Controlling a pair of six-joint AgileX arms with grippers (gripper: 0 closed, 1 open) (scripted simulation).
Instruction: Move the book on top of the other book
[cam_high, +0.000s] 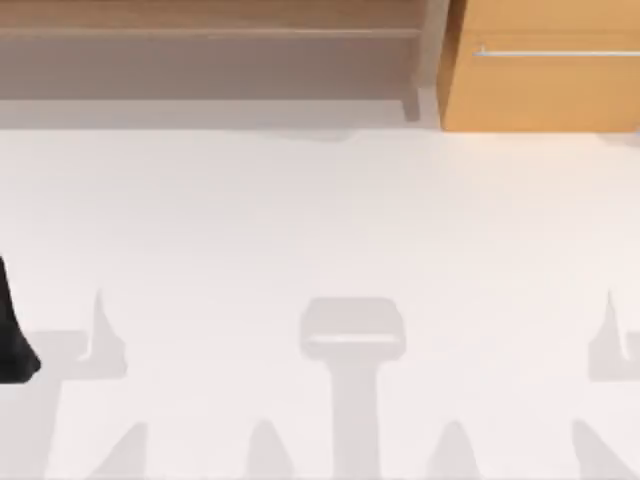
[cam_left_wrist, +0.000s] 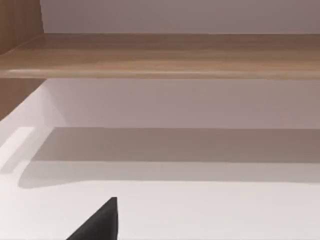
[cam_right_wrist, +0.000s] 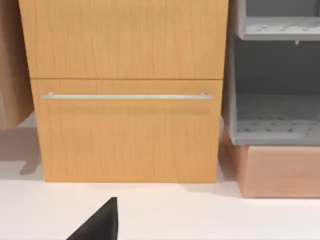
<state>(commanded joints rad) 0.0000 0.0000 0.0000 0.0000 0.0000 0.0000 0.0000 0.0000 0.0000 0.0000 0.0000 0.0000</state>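
- Zero books on the table (cam_high: 320, 220); where they lie I cannot tell.
- My left arm (cam_high: 12, 335) sits at the left edge.
- Wooden shelf (cam_high: 210, 50) far left, drawer cabinet (cam_high: 540, 80) far right.
- Step: pre-grasp; next move needs locating a book.

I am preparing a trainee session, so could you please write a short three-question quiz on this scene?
1. True or false: the wooden cabinet stands at the back right of the table in the top view.
2. Multiple choice: the cabinet's handle is A) a round knob, B) a horizontal metal bar, C) a rope loop.
3. Fill in: the left arm sits at the top view's ____ edge.
Key: 1 true; 2 B; 3 left.
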